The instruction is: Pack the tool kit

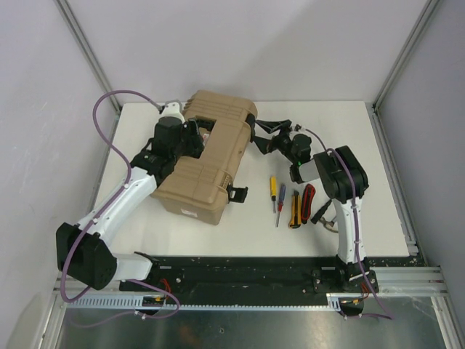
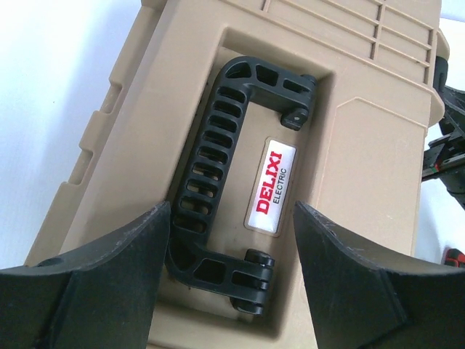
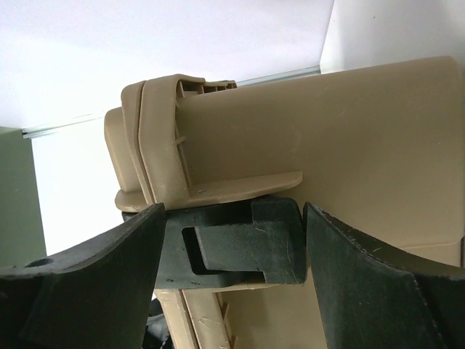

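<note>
Nearest the arm bases, a yellow-handled screwdriver (image 1: 273,190), a slim blue-handled screwdriver (image 1: 280,203), a yellow-black utility knife (image 1: 295,209) and red-handled pliers (image 1: 309,198) are lying side by side on the smooth white desk (image 1: 327,123). Left of them, the tan ribbed plastic tool case (image 1: 211,171) is sitting with its lid down. The left claw (image 2: 231,211) is hovering, spread wide, above the case's slotted black handle (image 2: 218,174). The right claw (image 3: 234,211) is spread wide, straddling a black end latch (image 3: 240,247).

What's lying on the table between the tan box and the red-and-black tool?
In the top view: a yellow-handled screwdriver, a blue-handled screwdriver and a yellow-and-black tool.

Overhead plus close wrist views, apparently sharing toolbox (image 1: 211,156)
</note>
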Robot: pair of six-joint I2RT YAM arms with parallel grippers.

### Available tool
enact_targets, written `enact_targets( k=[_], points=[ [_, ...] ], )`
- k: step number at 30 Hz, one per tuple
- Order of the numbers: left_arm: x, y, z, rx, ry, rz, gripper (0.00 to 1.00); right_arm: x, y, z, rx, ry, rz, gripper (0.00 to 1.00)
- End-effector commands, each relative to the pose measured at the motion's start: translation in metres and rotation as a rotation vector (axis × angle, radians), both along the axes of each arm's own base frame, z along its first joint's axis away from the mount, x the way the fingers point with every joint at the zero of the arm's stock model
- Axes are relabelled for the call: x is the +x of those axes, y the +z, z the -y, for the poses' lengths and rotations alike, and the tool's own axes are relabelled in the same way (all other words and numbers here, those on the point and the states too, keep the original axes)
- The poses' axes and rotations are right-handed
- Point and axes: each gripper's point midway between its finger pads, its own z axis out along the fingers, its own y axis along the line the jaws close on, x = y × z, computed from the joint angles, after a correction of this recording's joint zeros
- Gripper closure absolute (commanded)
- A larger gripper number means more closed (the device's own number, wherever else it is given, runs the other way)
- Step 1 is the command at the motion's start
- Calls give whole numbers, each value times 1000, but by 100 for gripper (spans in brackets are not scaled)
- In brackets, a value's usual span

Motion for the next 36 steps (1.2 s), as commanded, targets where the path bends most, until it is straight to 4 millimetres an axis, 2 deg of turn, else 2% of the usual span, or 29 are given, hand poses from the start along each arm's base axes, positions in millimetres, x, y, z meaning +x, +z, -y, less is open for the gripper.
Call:
enact_targets(
  k=[1,5,11,17,27,32,36],
  points=[
    [-45,-86,22,-4,-68,-321,28,-46,117,-20,49,150,336,24],
    [-45,-86,24,-5,-68,-321,27,-46,109,-20,24,158,284,24],
    [-46,-86,25,-2,-67,-319,27,-47,107,-19,-9,152,211,24],
    [-48,-86,25,3,-63,-318,27,-46,123,-9,-57,114,197,23],
    [-48,-85,24,2,-52,-314,27,-48,150,4,-99,57,272,19],
    [-48,-84,24,-2,-52,-313,27,-48,138,3,-140,75,249,15],
    [-47,-84,24,-1,-50,-313,26,-49,128,3,-268,69,240,6]
  ],
)
